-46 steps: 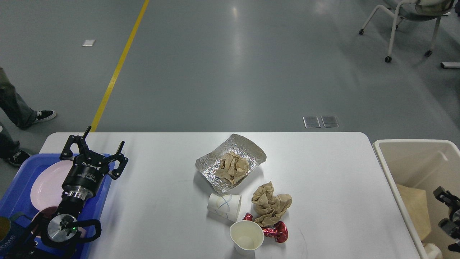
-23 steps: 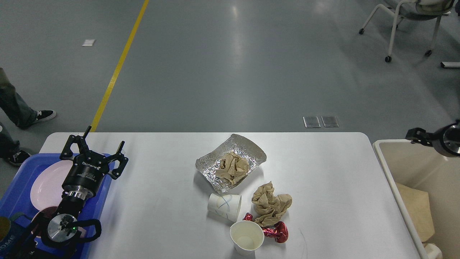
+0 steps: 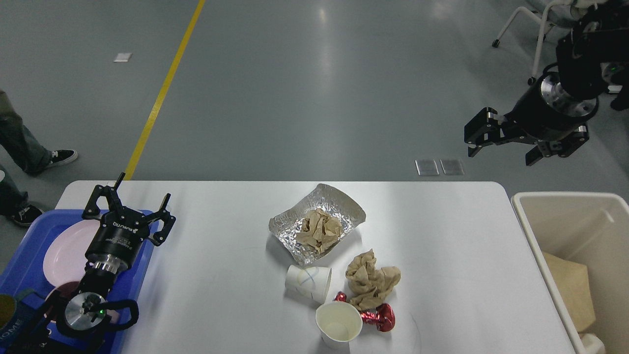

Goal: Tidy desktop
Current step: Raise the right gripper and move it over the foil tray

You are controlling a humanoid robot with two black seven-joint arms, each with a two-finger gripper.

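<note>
right gripper (image 3: 503, 145) has risen from the bin (image 3: 565, 197), fingers spread, empty; left gripper (image 3: 128, 201) spread, idle; cups, foil, paper remain around the desktop's middle, the foil toward its back edge.

The desktop (image 3: 442, 255) presents a smooth, matt white surface. The foil tray (image 3: 317, 216) is crinkled metal foil, shiny and rough-faceted. Inside it sits a wad of crumpled brown paper (image 3: 319, 230), matt and creased; a second wad (image 3: 371, 280) of the same stock lies nearby. Two paper cups (image 3: 308, 282) (image 3: 338, 322) show a plain matt finish. The red wrapper (image 3: 378, 317) is glossy foil, twisted. The blue tray (image 3: 29, 246) looks like smooth plastic, and the pink plate (image 3: 64, 248) in it has a slight sheen. The beige bin (image 3: 540, 246) reads as matt plastic. My left gripper (image 3: 128, 200) has matt black fingers; the polished metal ring behind my right gripper (image 3: 501, 135) gleams.
</note>
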